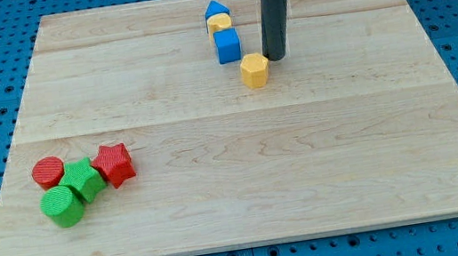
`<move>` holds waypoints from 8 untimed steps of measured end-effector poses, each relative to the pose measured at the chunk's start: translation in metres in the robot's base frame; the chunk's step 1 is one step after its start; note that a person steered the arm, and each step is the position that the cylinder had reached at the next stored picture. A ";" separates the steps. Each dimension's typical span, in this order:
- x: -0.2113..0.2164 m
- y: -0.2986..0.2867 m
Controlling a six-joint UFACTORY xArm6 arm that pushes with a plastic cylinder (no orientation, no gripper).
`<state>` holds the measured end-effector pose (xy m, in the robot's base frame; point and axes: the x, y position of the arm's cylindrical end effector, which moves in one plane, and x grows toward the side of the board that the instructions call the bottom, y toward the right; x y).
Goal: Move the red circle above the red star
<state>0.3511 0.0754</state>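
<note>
The red circle (48, 171) lies at the view's lower left of the wooden board. The red star (113, 163) lies to its right, with a green block (83, 179) between them and touching both. A green circle (62, 206) sits just below the red circle. My tip (275, 56) is far off at the view's upper middle, right beside and just upper right of a yellow hexagon (254, 70).
A blue cube (227, 46) stands left of the rod. Above it are a small yellow block (219, 23) and a blue triangle-topped block (215, 9). The board (308, 180) rests on a blue pegboard surface.
</note>
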 end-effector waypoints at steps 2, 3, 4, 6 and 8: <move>0.015 0.015; 0.036 0.015; 0.036 0.015; 0.036 -0.027; 0.124 -0.092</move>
<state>0.4753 -0.0161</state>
